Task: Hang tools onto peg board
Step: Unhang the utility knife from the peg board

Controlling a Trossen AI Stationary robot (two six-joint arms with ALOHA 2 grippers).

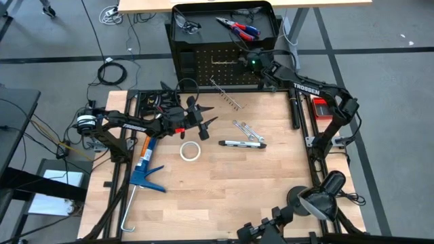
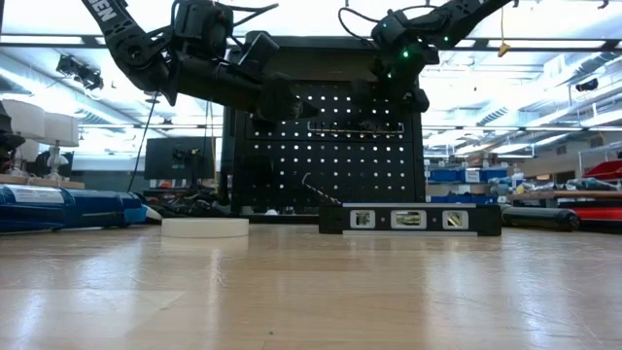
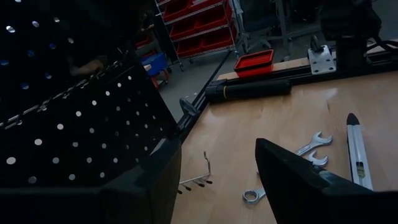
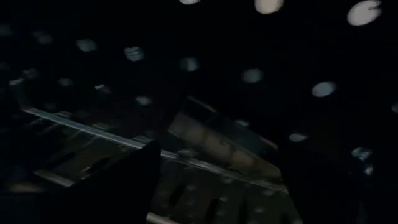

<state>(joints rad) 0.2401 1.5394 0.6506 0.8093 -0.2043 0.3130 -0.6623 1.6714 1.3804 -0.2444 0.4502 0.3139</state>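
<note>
Tape roll (image 1: 190, 151) (white), caulking gun (image 1: 144, 167)

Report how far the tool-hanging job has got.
Done: no hand tool hangs yet; one wire rack sits on the peg board. In hand: open right tool at that rack. Remaining: wrenches, bar on table, pliers on top tray; left tool open, empty.

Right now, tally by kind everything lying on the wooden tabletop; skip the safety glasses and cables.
Silver open-end wrenches: 2
Slim black-and-silver level bar: 1
White tape roll: 1
Big blue caulking gun: 1
Silver pronged metal hook rail: 1
Black cylindrical tool: 1
Red bin: 1
Total: 8
</note>
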